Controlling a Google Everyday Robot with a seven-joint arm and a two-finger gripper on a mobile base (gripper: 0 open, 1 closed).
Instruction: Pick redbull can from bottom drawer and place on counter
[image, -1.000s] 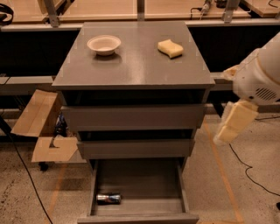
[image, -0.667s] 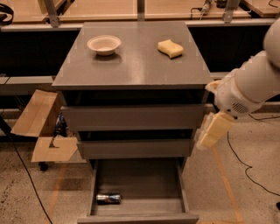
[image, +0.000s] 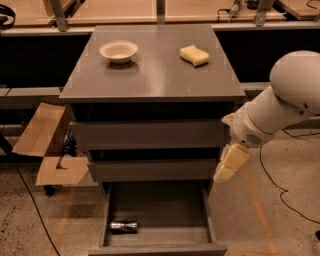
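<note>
The redbull can (image: 123, 227) lies on its side at the front left of the open bottom drawer (image: 165, 207), on its flat grey floor. The counter (image: 150, 75) is the wide grey top of the cabinet. My gripper (image: 227, 166) is a cream-coloured piece hanging down from the white arm (image: 280, 105). It is at the cabinet's right side, level with the middle drawer and above the bottom drawer's right wall. It is well to the right of the can and higher, and holds nothing that I can see.
A white bowl (image: 118, 51) and a yellow sponge (image: 194, 55) sit at the back of the counter. The two upper drawers (image: 150, 135) are closed. An open cardboard box (image: 45, 145) stands left of the cabinet. Black cables (image: 280, 192) run over the floor at the right.
The arm has swung left and down, bringing the gripper from beside the top drawer to the cabinet's right edge near the bottom drawer. The can has not moved.
</note>
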